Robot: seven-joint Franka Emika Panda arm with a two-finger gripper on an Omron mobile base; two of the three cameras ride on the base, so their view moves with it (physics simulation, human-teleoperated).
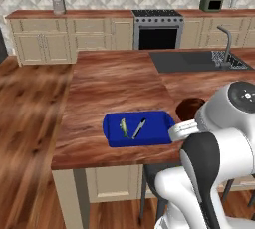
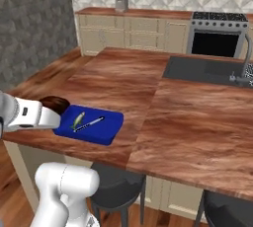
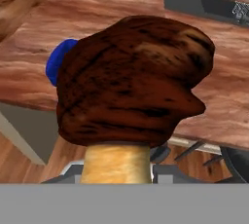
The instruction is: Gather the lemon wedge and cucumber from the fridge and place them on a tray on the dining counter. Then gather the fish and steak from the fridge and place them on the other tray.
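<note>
Gripper: the gripper [image 3: 116, 172] sits at the bottom of the hand view, its fingers pinching the steak between them, the tips mostly hidden behind the meat.
Steak: the steak [image 3: 131, 79] is a rounded, lumpy dark reddish-brown slab with a pale tan edge at its base; in the left base view it [image 1: 190, 107] peeks out just right of the blue tray, beside the arm's white body.
Blue tray: the other tray [image 1: 138, 128] is a small bright blue rectangle with a raised rim and rounded corners, lying near the front edge of the counter.
Fish: the fish [image 1: 139, 129] lies inside the blue tray, slim and yellow-green, tilted on a diagonal.
Knife: a small silvery-white knife lies just beside the fish in the same tray.
Counter: the dining counter [image 2: 197, 122] has a reddish-brown wood-grain top and beige sides, with wide bare wood right of the tray and beyond it.
Edges: the front lip runs just below the tray; a dark sink [image 1: 191, 60] is sunk into the far right part.
Stools: dark stools [image 2: 116, 187] stand under the front edge.
</note>
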